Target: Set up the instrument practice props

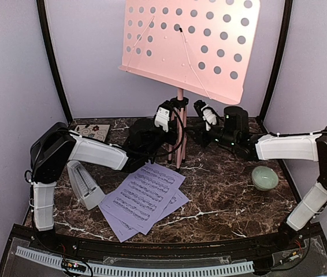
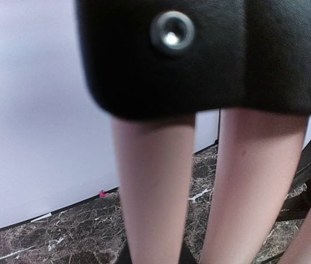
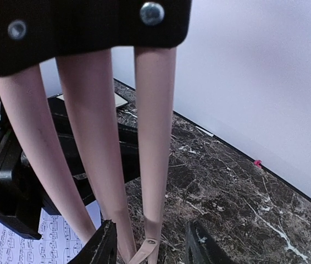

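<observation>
Left gripper (image 1: 169, 118) clamps one tripod leg (image 2: 153, 192) of the pink music stand (image 1: 189, 40), upright at the marble table's (image 1: 227, 190) far centre. The right gripper (image 3: 151, 248) straddles another leg, jaws apart. Sheet-music pages (image 1: 143, 196) lie nearer, metronome (image 1: 84, 183) just left.

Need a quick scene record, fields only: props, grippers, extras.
stand: music stand upright, rear centre
left gripper: shut on a stand leg
right gripper: open around a stand leg
pages: sheet-music pages flat, overlapping, in front of stand
metronome: left of pages, beside left arm
other: green bowl right side; floral tile rear left
</observation>
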